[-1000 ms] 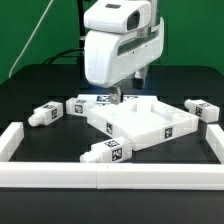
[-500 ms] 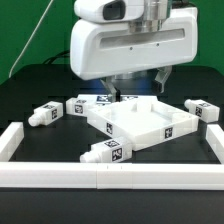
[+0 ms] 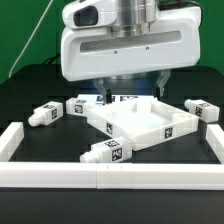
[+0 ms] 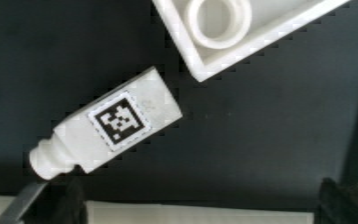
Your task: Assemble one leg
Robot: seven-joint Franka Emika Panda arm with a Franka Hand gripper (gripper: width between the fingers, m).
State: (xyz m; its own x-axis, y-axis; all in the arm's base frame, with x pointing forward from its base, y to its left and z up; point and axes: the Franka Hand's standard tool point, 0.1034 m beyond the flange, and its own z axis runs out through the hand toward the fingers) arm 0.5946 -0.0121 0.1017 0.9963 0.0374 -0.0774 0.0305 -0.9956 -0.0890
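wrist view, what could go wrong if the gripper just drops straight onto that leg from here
1. The leg lies slanted and off-centre in the open gripper, with its narrow end close to one finger. A straight descent could land that finger on the leg or give a skewed grip.
2. The leg's other end lies close to the tray corner, so a nudge might push it against the tray.
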